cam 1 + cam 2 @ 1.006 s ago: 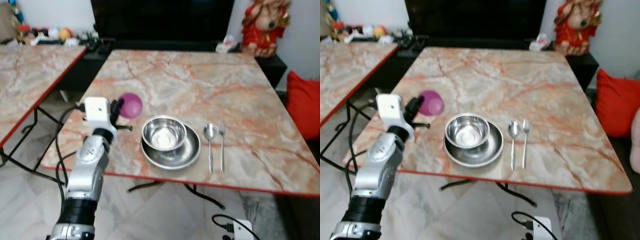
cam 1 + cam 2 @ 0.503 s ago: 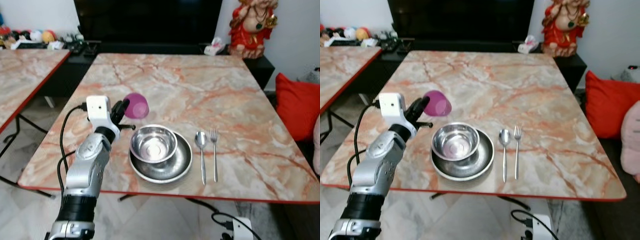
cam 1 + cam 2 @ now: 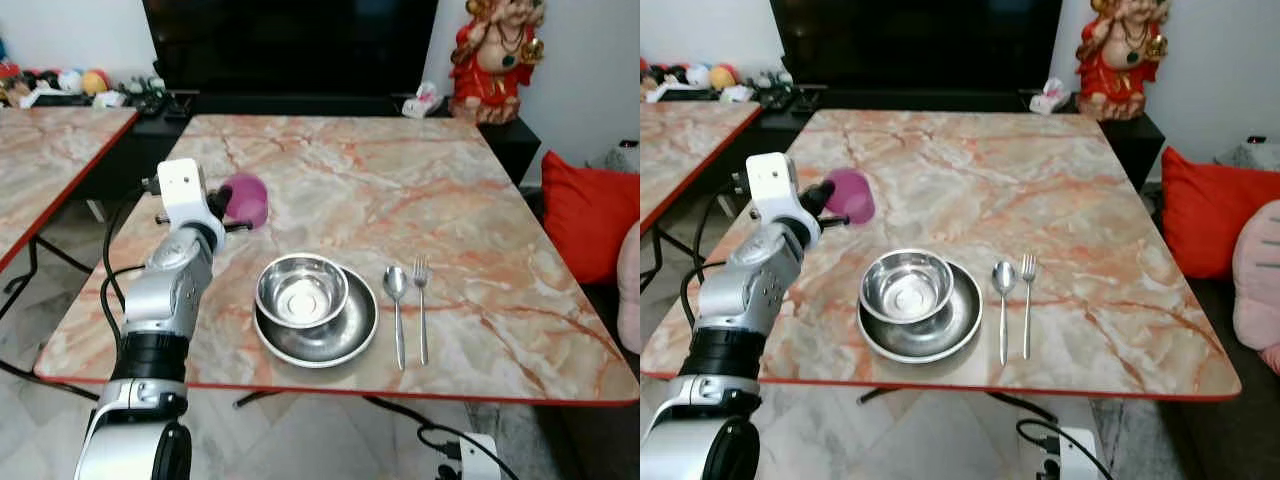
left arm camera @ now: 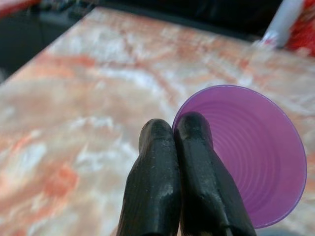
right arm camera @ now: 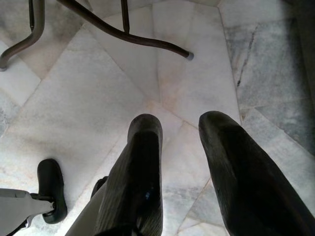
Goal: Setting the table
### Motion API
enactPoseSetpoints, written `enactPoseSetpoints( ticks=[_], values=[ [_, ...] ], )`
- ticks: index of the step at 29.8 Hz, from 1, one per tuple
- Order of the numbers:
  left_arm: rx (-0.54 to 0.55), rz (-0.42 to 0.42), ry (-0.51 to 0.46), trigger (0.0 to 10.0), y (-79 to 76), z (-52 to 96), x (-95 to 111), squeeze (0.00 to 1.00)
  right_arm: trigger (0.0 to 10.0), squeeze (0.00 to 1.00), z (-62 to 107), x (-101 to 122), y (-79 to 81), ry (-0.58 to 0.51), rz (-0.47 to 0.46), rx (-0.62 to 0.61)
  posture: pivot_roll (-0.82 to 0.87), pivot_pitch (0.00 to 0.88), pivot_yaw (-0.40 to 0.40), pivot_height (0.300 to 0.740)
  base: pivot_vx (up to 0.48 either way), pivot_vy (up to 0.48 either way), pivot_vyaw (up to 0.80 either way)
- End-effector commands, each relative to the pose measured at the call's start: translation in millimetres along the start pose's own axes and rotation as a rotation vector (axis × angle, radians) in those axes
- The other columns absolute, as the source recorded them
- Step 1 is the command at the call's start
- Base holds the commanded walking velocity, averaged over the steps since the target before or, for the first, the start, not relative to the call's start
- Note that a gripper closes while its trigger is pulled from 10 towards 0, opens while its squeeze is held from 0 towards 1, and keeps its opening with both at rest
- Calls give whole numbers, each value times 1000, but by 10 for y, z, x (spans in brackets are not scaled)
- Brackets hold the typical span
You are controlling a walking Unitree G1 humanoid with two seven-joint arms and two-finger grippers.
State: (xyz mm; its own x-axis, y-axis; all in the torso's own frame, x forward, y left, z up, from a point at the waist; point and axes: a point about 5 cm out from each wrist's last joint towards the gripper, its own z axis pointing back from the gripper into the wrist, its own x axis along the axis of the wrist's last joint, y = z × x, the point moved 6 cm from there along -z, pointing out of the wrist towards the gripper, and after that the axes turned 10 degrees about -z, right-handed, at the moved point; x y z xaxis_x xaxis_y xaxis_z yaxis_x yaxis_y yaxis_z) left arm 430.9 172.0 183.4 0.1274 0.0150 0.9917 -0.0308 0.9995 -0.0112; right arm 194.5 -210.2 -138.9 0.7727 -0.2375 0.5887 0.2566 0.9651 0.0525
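My left gripper is shut on the rim of a purple plastic cup, which is tipped on its side just above the left part of the marble table. In the left wrist view the two fingers press together at the rim, and the cup's mouth faces the camera. A steel bowl sits in a steel plate near the front edge. A spoon and a fork lie side by side to the right of the plate. My right gripper hangs open over the floor.
A second marble table stands to the left across a gap. A dark TV unit runs behind the table, with a red figurine at the back right. Red cushion at right. A cable and a white box on my right arm show above the floor.
The camera has shifted, so the table now sits squarer in view. My left gripper has carried the cup a little left and farther from the bowl. Bowl, plate, spoon and fork have not moved.
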Motion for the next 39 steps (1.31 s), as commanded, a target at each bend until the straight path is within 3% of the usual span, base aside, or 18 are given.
enactPoseSetpoints(
  ticks=[1,8,13,39],
  values=[
    [11,13,23,10000,26,-6,37,0,10000,0,2,-25,4,11,5,2,102,0,-7,740,0,0,0],
    [25,-58,119,10000,97,36,-88,0,10000,0,3,-36,1,15,-5,-4,110,0,-6,740,0,0,0],
    [18,-59,178,10000,65,50,-214,0,10000,0,3,-37,4,14,-9,-6,105,0,-2,740,0,0,0],
    [14,-64,258,10000,18,81,-403,0,10000,0,0,-26,-2,13,-7,-12,103,0,-5,740,0,0,0]
  ],
)
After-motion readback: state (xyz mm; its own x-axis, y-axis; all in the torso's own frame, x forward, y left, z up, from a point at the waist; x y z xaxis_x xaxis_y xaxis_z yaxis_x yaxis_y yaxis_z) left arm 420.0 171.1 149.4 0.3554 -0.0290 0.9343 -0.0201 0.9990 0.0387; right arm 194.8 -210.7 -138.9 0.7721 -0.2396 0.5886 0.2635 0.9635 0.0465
